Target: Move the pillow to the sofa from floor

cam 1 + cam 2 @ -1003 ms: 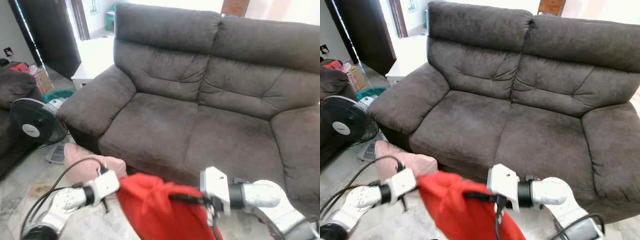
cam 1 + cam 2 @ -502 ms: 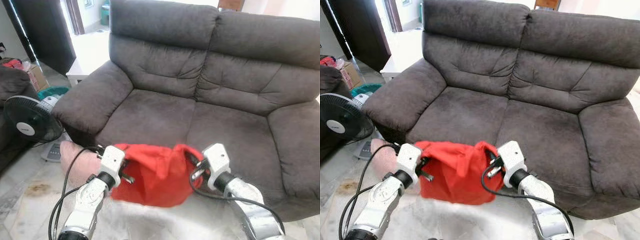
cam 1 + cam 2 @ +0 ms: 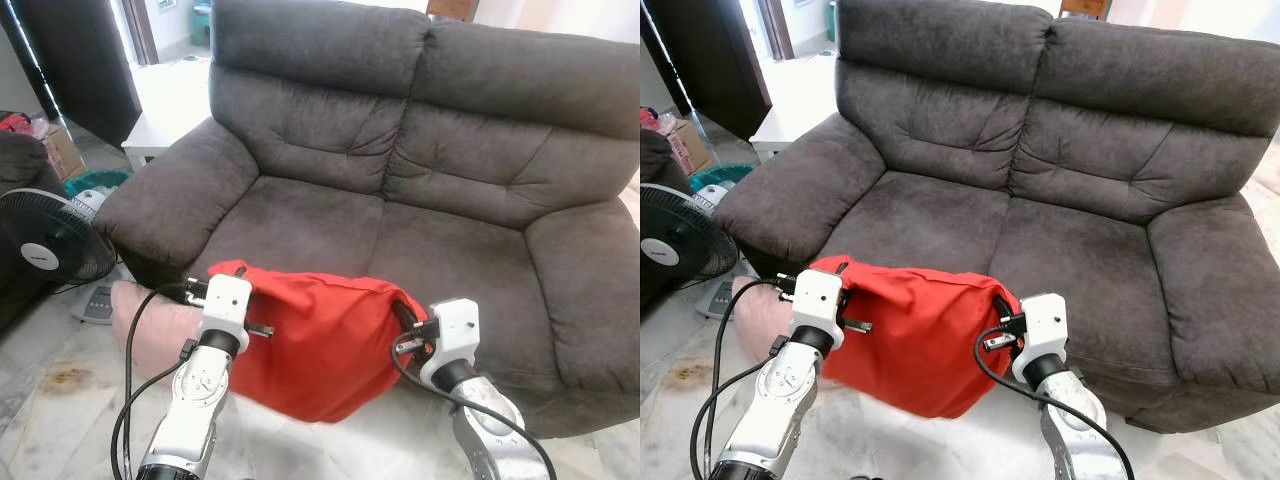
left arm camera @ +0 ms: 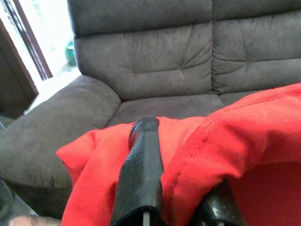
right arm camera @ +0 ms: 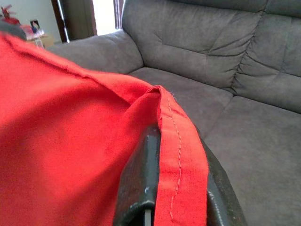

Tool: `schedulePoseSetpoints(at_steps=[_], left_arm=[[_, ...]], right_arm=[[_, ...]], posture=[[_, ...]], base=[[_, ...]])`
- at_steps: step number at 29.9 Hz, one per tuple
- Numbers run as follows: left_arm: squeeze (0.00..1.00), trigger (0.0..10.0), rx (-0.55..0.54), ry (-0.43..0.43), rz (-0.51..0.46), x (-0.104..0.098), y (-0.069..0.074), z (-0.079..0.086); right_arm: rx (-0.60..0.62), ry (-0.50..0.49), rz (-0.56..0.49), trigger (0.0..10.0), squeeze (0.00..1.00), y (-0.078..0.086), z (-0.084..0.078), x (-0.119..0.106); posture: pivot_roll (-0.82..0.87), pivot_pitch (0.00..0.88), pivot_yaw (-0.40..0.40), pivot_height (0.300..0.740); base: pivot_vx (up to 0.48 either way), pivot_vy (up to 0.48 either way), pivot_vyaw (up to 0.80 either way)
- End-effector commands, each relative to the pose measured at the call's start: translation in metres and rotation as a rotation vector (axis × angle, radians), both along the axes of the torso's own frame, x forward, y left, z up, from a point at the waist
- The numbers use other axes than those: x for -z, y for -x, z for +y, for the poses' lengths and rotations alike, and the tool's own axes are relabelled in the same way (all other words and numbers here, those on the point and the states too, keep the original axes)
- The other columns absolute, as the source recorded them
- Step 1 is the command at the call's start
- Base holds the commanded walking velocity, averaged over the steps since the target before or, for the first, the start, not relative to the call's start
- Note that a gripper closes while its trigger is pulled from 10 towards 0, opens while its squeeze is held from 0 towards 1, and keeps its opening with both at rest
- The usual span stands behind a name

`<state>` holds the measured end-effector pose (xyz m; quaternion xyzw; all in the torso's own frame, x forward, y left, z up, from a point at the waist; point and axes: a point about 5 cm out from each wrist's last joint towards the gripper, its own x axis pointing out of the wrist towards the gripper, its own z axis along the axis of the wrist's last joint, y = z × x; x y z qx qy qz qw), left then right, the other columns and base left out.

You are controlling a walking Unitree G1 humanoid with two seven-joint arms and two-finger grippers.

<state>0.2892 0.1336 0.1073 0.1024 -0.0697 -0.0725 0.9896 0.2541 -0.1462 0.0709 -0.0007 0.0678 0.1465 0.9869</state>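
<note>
the red pillow (image 3: 320, 345) hangs in the air between the two arms, in front of the front edge of the dark grey sofa (image 3: 400, 190) and above the pale floor (image 3: 50, 400); its upper edge is level with the seat cushions and its lower bulge sags below them. the left gripper (image 4: 176, 188) pinches the pillow's left top corner, and the left wrist view shows what the head views hide: red cloth folded over and squeezed between the two black fingers (image 4: 141, 174), which are closed down to the thickness of the fabric. the right gripper (image 5: 176, 188) holds the right top corner the same way; its wrist view shows a stitched seam running up between the two fingers (image 5: 138, 183), clamped tight on it. the head views give the surroundings that the wrist cameras miss: a pink pillow (image 3: 160, 325) lying on the floor just beside the sofa's left armrest and behind the left arm, a black standing fan (image 3: 50, 245) further to the left, and a dark doorway (image 3: 80, 60) beyond.
</note>
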Motion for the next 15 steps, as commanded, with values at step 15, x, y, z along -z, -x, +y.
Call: schedulePoseSetpoints(at_steps=[15], left_arm=[[0.00, 10.0, -0.001, -0.013, -0.093, -0.017, 0.005, -0.009]], right_arm=[[0.069, -0.061, -0.082, 10.0, 0.00, 0.004, 0.010, -0.008]], posture=[[0.05, 0.000, -0.043, 0.740]], base=[[0.000, 0.000, 0.00]])
